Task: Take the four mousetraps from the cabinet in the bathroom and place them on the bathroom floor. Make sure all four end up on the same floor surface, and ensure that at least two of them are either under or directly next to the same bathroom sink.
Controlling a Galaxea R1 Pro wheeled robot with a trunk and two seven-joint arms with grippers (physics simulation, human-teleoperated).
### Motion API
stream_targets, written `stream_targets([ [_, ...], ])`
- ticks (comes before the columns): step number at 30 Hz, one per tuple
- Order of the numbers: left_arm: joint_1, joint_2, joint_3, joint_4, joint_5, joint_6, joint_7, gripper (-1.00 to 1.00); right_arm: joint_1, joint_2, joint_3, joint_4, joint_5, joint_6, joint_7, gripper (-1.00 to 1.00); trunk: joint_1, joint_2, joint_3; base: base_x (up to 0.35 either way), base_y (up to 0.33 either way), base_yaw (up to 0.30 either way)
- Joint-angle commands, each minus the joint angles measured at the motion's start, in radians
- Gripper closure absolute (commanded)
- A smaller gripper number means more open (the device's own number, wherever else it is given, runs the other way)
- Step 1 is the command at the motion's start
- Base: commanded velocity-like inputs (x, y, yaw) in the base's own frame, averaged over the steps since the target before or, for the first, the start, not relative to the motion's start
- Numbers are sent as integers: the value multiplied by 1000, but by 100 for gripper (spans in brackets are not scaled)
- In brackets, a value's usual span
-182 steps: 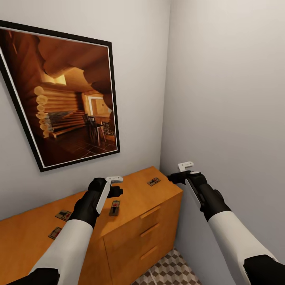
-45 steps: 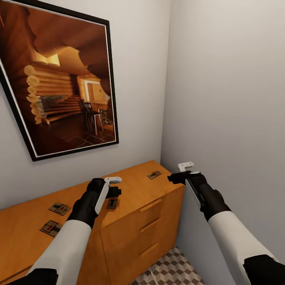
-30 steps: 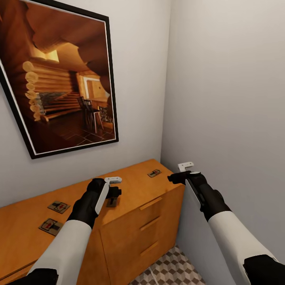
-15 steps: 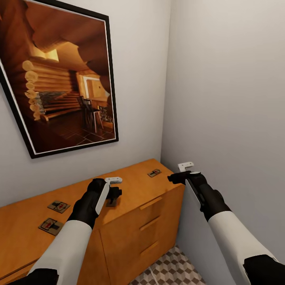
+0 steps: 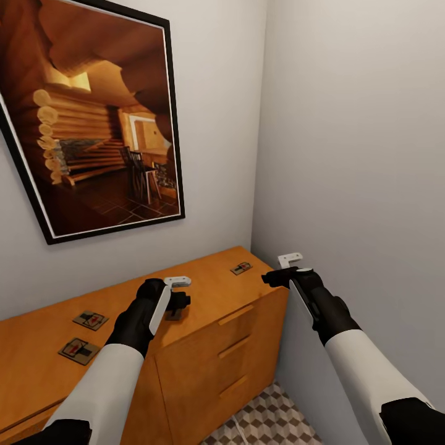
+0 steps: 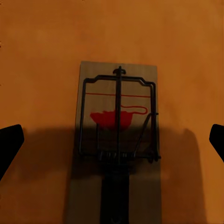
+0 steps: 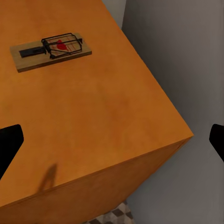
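Camera crept closer since earlier; arms unchanged. Left gripper [image 5: 175, 290] spread wide above a mousetrap [image 6: 116, 140] on the cabinet [image 5: 204, 327]. Right gripper [image 5: 285, 267] wide past the cabinet's corner. Three more mousetraps on top: [image 5: 79, 350], [image 5: 91, 319], [image 5: 241, 268].

4 mousetraps [image 5: 93, 319] flat atop cabinet [image 5: 204, 321]

Soft, even light fills the sharp head view; the left wrist view is dim, a broad shadow band crossing the mousetrap [image 6: 116, 144] and cabinet [image 6: 42, 56].
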Motion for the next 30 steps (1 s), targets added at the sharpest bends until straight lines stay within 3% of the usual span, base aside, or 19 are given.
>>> stream_targets([
  [1,-1,-1,3,-1,7,4,6,-100,-1,-1,2,-1,1,5,2,-100,0,-1,-1,0,0,0],
  [13,-1,0,3,-2,7,4,6,-100,-1,-1,2,-1,1,5,2,-100,0,-1,-1,0,0,0],
  [19,-1,0,3,-1,7,4,6,-100,-1,-1,2,-1,1,5,2,-100,23,-43,-20,0,0,0],
  [30,-1,0,3,-1,7,4,6,-100,-1,-1,2,-1,1,5,2,-100,23,-43,-20,0,0,0],
])
